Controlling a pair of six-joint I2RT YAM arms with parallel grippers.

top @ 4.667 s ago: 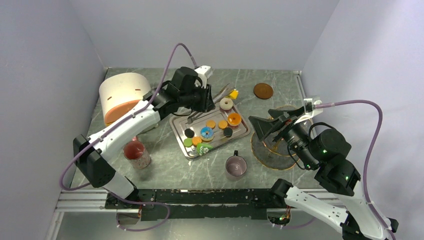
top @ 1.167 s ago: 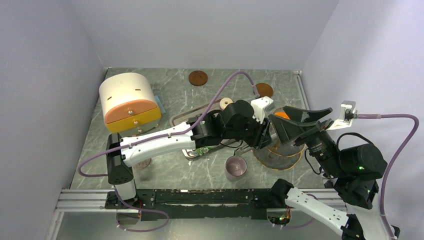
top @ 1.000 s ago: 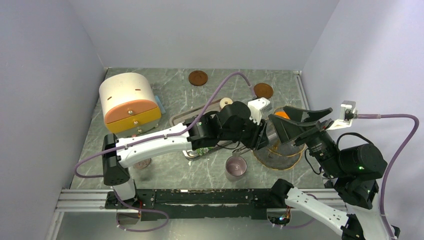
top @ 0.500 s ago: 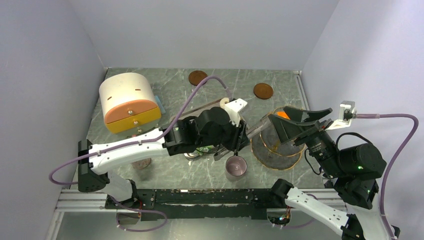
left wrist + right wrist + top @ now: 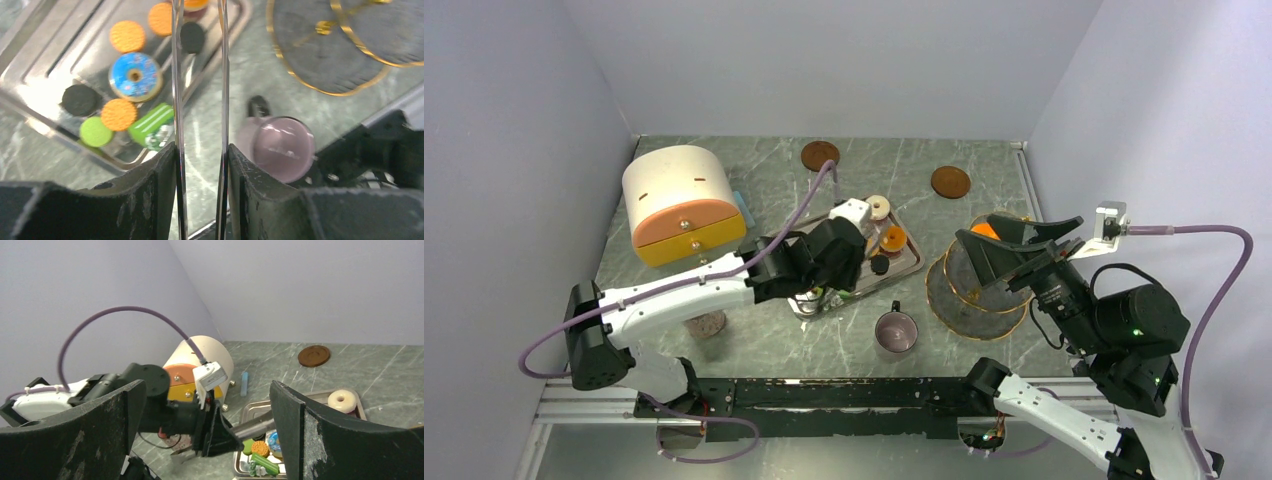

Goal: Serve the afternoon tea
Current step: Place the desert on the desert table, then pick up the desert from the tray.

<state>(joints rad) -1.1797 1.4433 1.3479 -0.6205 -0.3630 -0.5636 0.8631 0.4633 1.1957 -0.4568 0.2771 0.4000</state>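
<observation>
Left fingers (image 5: 155, 195) clamp the tongs (image 5: 176, 90); right fingers (image 5: 100, 435) apart. Centre them over the black treat (image 5: 192, 37), upper centre, before you squeeze.

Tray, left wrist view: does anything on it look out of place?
Only the green striped roll: it lies slanted by the tray's rim, the one non-round piece among flat round treats. Nothing looks spilled.

Overhead looks down — wrist views, left near, right far, share the tray (image 5: 50, 65).
</observation>
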